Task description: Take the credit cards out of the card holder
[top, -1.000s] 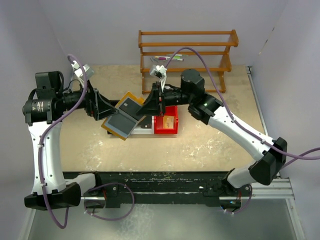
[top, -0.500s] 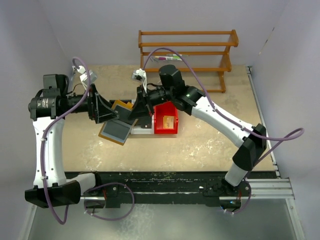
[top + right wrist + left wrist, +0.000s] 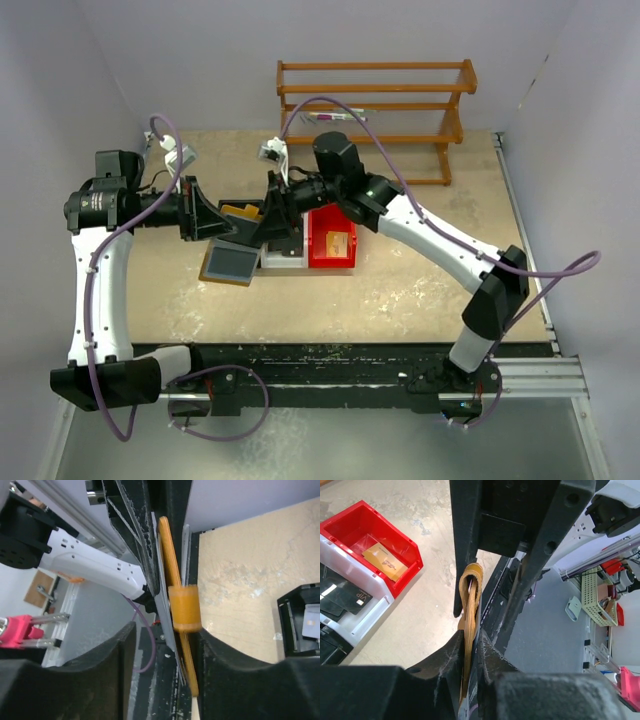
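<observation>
The tan-orange card holder (image 3: 240,213) hangs open above the table, its blue-grey inside (image 3: 231,263) facing up. My left gripper (image 3: 221,231) is shut on it; in the left wrist view the holder (image 3: 470,605) stands edge-on, pinched between the fingers of the left gripper (image 3: 470,641). My right gripper (image 3: 259,224) straddles the opposite edge with its jaws open. The holder (image 3: 173,575) and its strap loop (image 3: 184,608) rest near one finger of the right gripper (image 3: 167,630). Thin grey edges run along the holder; I cannot tell card from lining. A dark card (image 3: 344,593) lies in the white bin.
A red bin (image 3: 345,222) holding a tan card (image 3: 384,562) sits beside a white bin (image 3: 284,262) and a black bin (image 3: 293,240), just right of the grippers. A wooden rack (image 3: 375,101) stands at the back of the table.
The left jaws closed onto the card holder and the right jaws opened off it. The right gripper shifted left, and the holder's lower flap dropped.
</observation>
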Motion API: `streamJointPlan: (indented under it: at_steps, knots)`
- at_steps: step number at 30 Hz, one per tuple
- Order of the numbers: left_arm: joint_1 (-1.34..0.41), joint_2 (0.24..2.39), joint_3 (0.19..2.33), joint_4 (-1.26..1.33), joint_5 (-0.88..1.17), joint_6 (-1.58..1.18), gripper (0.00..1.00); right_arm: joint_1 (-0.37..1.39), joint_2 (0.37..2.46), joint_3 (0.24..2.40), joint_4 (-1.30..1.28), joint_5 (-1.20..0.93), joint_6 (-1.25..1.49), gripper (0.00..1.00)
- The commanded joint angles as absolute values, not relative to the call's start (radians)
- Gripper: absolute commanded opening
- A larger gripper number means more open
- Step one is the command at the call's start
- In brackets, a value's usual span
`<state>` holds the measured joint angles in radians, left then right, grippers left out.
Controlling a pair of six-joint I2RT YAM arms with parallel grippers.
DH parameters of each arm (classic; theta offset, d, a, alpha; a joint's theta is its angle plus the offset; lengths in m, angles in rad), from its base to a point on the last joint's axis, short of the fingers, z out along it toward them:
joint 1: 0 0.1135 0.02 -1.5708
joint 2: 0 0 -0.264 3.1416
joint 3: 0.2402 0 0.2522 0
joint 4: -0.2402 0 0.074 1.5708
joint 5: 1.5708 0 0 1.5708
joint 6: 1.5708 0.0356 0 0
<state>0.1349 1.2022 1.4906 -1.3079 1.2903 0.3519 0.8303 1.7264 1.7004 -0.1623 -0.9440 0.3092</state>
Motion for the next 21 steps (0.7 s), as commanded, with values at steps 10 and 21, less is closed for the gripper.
streamJointPlan:
  at_steps: [10, 21]
  knots:
    - [0.137, 1.093, 1.445, -0.716, 1.346, -0.381, 0.13, 0.795, 1.481, 0.952, 1.288, -0.556, 1.138, 0.71]
    - [0.137, 1.054, 1.383, -0.542, 1.355, -0.603, 0.13, 0.864, 1.563, 0.973, 1.477, -0.475, 1.208, 0.63]
